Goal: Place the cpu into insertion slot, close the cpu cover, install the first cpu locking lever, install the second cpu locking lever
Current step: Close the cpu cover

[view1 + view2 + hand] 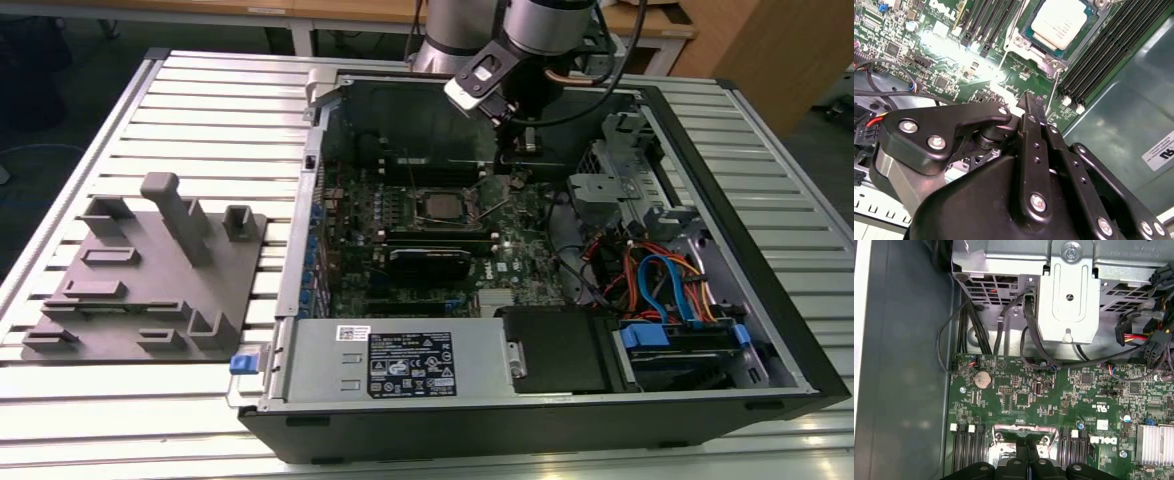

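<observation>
1. Closest to the lens, the black metal linkage pincer (pixel 1032 101) had its fingertips pressed together, and nothing could be seen between them.
2. It hung low over the green board, just beside the small square insertion slot with a silvery rim (pixel 1030 35). That fits work centred on the socket.
3. The flat square cpu with a pale silvery metal top (pixel 1061 22) lay seated level in that slot, so the placing step looked done.
4. The thin silvery square-framed cpu cover (pixel 1046 56) appeared folded down around the chip, leaving its top showing through the window. I could not tell whether it was clamped.
5. A thin silvery wire locking lever (pixel 1055 92) stood free near the pincer tip and seemed not yet hooked down.
6. The open black computer case (pixel 747 400) sat on the slatted aluminium bench (pixel 200 100), toward the exterior view's right edge. A grey moulded fixture block (pixel 147 280) lay near the exterior view's left edge, well apart from the arm's reach.
</observation>
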### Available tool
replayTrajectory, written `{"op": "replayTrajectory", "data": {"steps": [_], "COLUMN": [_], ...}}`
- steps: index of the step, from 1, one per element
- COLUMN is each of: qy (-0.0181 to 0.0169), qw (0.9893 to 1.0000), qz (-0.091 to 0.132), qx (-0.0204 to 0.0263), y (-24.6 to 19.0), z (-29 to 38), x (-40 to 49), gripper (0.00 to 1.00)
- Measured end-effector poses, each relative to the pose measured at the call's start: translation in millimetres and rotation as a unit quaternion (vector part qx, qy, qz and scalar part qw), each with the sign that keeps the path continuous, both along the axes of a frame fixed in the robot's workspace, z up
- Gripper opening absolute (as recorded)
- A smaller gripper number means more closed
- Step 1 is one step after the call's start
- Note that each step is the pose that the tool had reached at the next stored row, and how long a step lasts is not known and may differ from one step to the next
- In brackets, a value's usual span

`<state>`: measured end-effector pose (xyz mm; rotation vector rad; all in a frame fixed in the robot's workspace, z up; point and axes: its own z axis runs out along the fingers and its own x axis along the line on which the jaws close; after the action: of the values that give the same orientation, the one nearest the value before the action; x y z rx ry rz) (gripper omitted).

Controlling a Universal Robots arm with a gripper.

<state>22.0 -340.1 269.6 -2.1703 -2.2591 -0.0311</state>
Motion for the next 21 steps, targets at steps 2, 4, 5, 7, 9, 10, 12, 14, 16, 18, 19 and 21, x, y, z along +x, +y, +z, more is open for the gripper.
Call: {"op": "replayTrajectory", "data": {"steps": [2,4,5,7,9,10,12,14,16,18,19,21], "qy": [0.0000,0.0000,0.0000,0.0000,0.0000,0.0000,0.0000,0.0000,0.0000,0.0000,0.0000,0.0000], "qw": [1.0000,1.0000,1.0000,1.0000,1.0000,1.0000,1.0000,1.0000,0.9999,0.9998,0.9998,0.9998], "qz": [0.000,0.000,0.000,0.000,0.000,0.000,-0.003,-0.010,-0.017,-0.018,-0.019,-0.020], "qx": [0.0000,0.0001,0.0001,0.0001,0.0000,0.0000,0.0000,0.0001,0.0001,0.0001,0.0001,0.0001], "y": [0.0,0.0,0.0,0.0,0.0,0.0,0.3,0.8,1.5,1.9,2.0,2.2], "z": [-0.6,-1.3,-1.7,-2.4,-3.1,-3.5,-4.0,-4.6,-5.4,-6.8,-7.7,-9.5], "x": [2.4,4.9,6.2,8.6,11.3,12.5,14.5,15.7,17.1,19.7,21.2,24.5], "gripper": [0.10,0.10,0.10,0.10,0.10,0.10,0.10,0.10,0.10,0.10,0.10,0.10]}}
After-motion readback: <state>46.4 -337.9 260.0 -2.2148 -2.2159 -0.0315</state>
